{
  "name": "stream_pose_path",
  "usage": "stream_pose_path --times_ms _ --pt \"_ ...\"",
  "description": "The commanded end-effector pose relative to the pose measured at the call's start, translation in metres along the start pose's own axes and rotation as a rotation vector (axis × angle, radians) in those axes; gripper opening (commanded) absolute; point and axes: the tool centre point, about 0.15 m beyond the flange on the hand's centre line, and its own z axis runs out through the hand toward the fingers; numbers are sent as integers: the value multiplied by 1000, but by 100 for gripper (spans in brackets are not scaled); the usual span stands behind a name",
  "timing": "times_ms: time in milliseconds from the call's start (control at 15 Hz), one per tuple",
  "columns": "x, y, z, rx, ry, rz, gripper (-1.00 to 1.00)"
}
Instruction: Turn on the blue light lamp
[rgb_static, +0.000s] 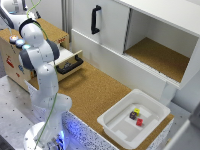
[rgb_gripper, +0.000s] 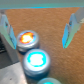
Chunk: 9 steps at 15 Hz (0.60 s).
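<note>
In the wrist view, the blue light lamp (rgb_gripper: 36, 59) is a small round dome in a grey ring, and it looks bright cyan. An orange-red dome (rgb_gripper: 26, 38) sits just beside it, and the edge of a third bluish dome (rgb_gripper: 50, 81) shows at the frame border. My gripper (rgb_gripper: 36, 40) hangs open above them, its two fingers spread wide with nothing held. The orange-red dome lies below the gap and the blue lamp slightly off it. In the exterior view, two small pale-blue domes (rgb_static: 16, 40) sit on the wooden box (rgb_static: 10, 62). The arm hides the fingers there.
The wooden box has an open drawer (rgb_static: 69, 60) with a black handle. A white cabinet (rgb_static: 150, 45) with an open compartment stands at the back. A white bin (rgb_static: 115, 127) holding small coloured blocks sits at the exterior view's right front. The robot's pedestal (rgb_static: 42, 137) glows bluish.
</note>
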Motion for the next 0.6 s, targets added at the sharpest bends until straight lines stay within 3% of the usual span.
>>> stream_pose_path --times_ms 0,333,533 --pt "0 60 23 31 30 281 100" --pt "-55 103 28 36 43 631 100" --pt "-87 116 30 0 15 782 100"
